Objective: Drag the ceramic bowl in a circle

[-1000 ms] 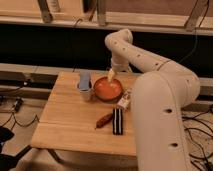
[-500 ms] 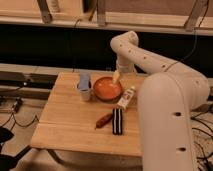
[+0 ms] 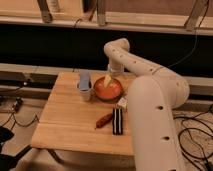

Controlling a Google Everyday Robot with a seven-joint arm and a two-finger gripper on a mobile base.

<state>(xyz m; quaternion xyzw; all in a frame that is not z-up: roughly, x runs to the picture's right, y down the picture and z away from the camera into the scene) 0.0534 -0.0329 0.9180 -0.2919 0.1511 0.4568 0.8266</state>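
Note:
The ceramic bowl (image 3: pixel 107 90), orange-red inside with a darker rim, sits near the far edge of the wooden table (image 3: pixel 70 120), just right of the pale grey-blue cup (image 3: pixel 85 85). My gripper (image 3: pixel 107 80) hangs from the white arm (image 3: pixel 150 95) and hovers above the bowl's far side. The arm comes in from the right and covers the table's right side.
A reddish-brown oblong object (image 3: pixel 104 120) and a dark flat rectangular object (image 3: pixel 117 121) lie in front of the bowl. A small white item (image 3: pixel 121 102) lies by the arm. Cables (image 3: pixel 15 107) run on the floor to the left. A dark shelf runs behind.
My gripper has moved lower, toward the bowl, and the arm has swung with it. The objects in front of the bowl have stayed put.

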